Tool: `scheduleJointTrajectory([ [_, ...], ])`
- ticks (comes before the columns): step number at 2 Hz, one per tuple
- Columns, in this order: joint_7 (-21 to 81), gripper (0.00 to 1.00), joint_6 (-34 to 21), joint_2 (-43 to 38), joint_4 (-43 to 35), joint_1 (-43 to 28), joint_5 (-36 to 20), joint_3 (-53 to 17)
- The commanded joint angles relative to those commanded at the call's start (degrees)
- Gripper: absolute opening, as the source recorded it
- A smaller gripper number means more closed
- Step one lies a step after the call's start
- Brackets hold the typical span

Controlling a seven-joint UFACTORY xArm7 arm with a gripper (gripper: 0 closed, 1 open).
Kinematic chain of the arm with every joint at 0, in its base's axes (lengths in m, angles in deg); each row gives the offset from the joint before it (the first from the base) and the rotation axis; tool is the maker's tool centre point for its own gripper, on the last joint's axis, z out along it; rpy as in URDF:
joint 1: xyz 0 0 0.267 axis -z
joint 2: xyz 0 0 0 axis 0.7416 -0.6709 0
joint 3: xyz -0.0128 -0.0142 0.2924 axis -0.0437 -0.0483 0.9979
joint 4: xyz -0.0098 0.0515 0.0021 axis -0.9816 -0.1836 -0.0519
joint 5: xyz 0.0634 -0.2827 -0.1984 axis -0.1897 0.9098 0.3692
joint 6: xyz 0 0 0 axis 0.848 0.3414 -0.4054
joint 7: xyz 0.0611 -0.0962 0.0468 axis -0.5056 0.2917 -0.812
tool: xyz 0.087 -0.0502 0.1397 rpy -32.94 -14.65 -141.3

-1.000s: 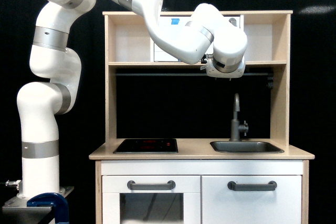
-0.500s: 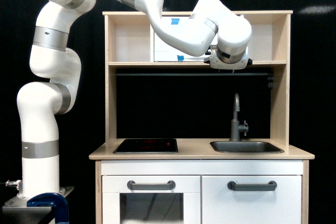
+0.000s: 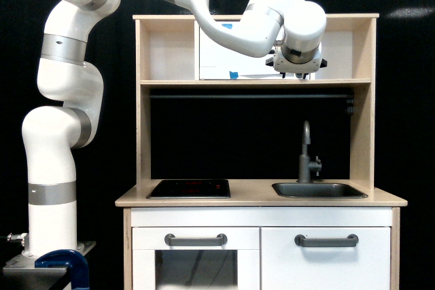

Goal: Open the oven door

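The oven door (image 3: 217, 59) is the wide white panel in the upper compartment of the play kitchen, with blue tape pieces (image 3: 233, 75) on it. My white arm crosses in front of it and covers its middle and right end, so its handle is hidden. The gripper (image 3: 299, 71) sits at the wrist, right in front of the door's right edge, just above the shelf board (image 3: 255, 83). It points away from the camera, and its fingertips show below its body.
Below the counter are a white door with a dark window (image 3: 196, 266) and a plain white door (image 3: 326, 263), each with a horizontal grey handle. A black hob (image 3: 189, 188), a sink (image 3: 319, 189) and a grey faucet (image 3: 306, 154) sit on the counter. A blue clamp (image 3: 64, 263) stands by the arm's base.
The wrist has risen from just below the shelf board to in front of the upper compartment, and shifted slightly to the exterior view's right.
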Motion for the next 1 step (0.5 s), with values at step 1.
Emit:
scheduleJointTrajectory([
  [1,-5.23,1.0,2.12,-0.52,-5.18,-1.31,-0.47,1.98],
])
